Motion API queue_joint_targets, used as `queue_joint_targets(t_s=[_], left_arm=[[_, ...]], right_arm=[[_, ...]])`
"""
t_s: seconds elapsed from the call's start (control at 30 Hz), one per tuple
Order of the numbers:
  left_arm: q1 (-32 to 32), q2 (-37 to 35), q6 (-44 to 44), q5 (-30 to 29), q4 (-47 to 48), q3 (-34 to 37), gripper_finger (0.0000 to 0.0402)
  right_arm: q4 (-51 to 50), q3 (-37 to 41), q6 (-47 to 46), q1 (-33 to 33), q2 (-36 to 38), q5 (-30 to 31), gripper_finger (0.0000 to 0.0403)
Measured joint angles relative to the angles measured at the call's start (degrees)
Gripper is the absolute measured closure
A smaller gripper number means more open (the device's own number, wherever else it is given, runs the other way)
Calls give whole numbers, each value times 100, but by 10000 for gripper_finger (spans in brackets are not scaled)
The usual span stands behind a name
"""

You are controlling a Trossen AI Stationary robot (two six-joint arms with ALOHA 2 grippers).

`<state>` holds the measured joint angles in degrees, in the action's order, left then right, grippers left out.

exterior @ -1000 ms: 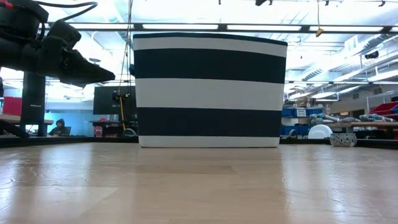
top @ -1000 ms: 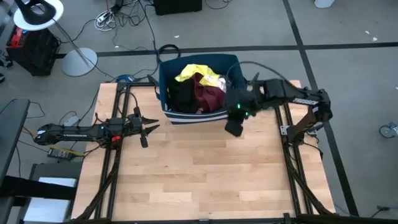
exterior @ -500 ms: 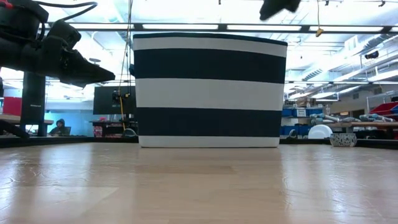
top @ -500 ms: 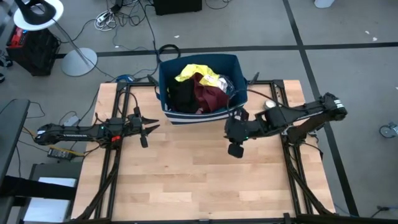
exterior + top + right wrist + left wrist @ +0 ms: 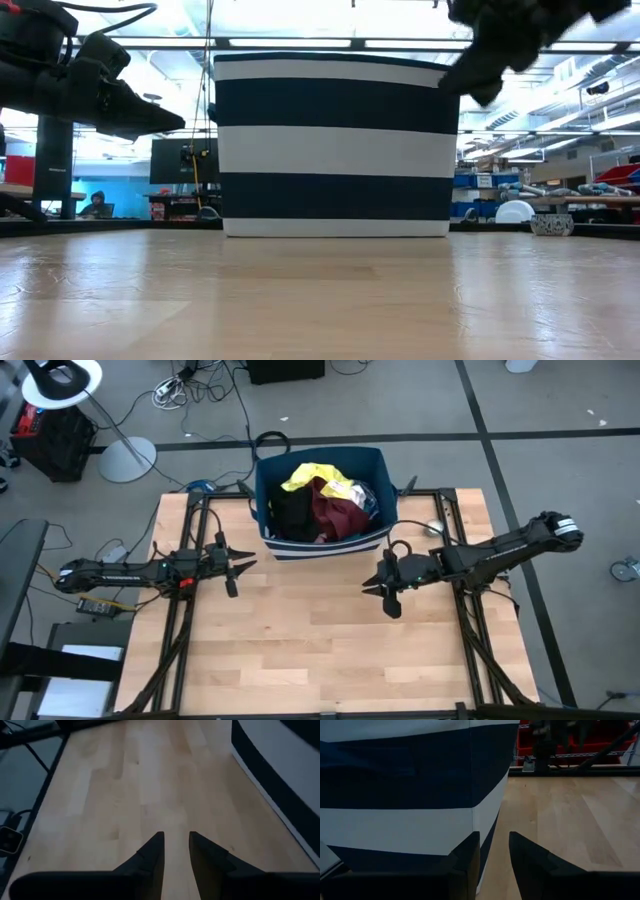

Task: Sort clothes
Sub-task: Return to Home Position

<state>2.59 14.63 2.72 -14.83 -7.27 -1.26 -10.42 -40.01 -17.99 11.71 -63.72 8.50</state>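
Note:
The clothes lie heaped in a navy-and-white striped bin (image 5: 268,525) at the table's far middle: a yellow shirt (image 5: 315,477) on top, a black top (image 5: 293,515) and a maroon piece (image 5: 337,512) beside it. My left gripper (image 5: 245,563) hangs open at the table's left, level, pointing at the bin's near left corner (image 5: 475,795). My right gripper (image 5: 378,590) is open over bare wood just near of the bin's right corner, slanting down toward the table's left. In the low view it shows high up, in front of the bin's upper right corner (image 5: 480,75). Neither holds anything.
The bin's striped wall (image 5: 335,145) stands upright on the wooden table (image 5: 320,650), whose near half lies bare. Black frame rails (image 5: 470,630) run along both sides. Beyond the table stand a lamp base (image 5: 128,458) and cables on the floor.
My right gripper has come down from high beside the bin's near right corner, moving toward the table's near edge and tipping from steeply down to a shallow slant. In the low view it has come into the picture from the top.

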Motion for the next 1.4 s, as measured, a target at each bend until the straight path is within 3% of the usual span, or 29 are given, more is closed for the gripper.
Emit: queue_joint_targets(t_s=[0.3,0.63,0.97,1.17,1.4], left_arm=[[2,-2,-7,2,115,0,291],[0,0,-149,7,317,0,291],[1,-7,-149,4,262,0,291],[1,-9,-59,2,112,0,291],[0,-105,-37,4,-109,0,291]], right_arm=[[2426,1931,157,-314,402,-274,312],[4265,3275,-145,-374,911,-181,312],[4421,3929,-589,-317,1749,142,314],[4337,3945,-361,-110,2253,154,314],[3674,3947,-368,63,2778,334,314]])
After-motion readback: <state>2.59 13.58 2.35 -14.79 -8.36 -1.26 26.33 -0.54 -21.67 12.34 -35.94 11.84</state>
